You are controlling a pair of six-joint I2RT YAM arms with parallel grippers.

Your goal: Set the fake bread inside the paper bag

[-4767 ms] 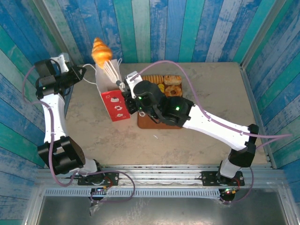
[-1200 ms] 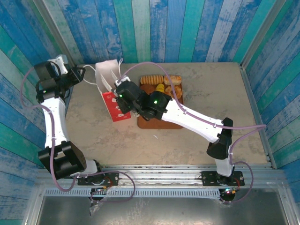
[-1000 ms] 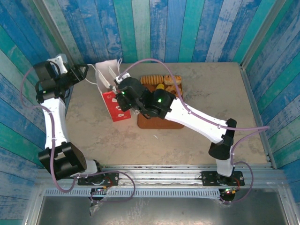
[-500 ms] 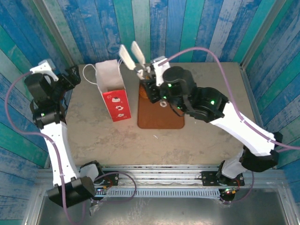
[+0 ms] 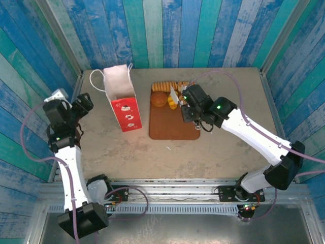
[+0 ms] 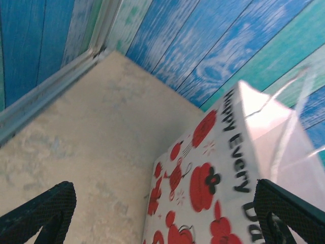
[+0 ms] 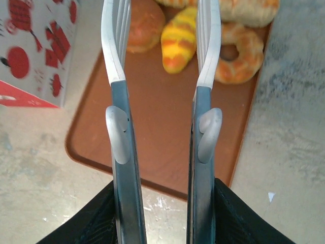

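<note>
The paper bag [image 5: 122,96] stands upright at the back left of the table, its white top open and its red base toward me; the left wrist view looks at its printed side [image 6: 213,173]. Fake bread lies at the far end of the brown tray [image 5: 172,127]: a round bun [image 7: 144,28], a yellow-striped croissant [image 7: 179,46], a ring doughnut [image 7: 238,53] and long loaves [image 5: 165,86]. My right gripper [image 7: 161,20] holds open tongs above the tray, the croissant showing between their arms. My left gripper [image 5: 84,103] stands open and apart from the bag, to its left.
Blue and teal plank walls [image 5: 167,30] close in the table on three sides. The near half of the tray is bare. Bare tabletop [image 5: 228,147] stretches to the right of the tray and in front of the bag.
My right gripper came out of the bag without the croissant and swung right over the tray's far end. My left gripper let go of the bag's handle, opened and drew back left.
</note>
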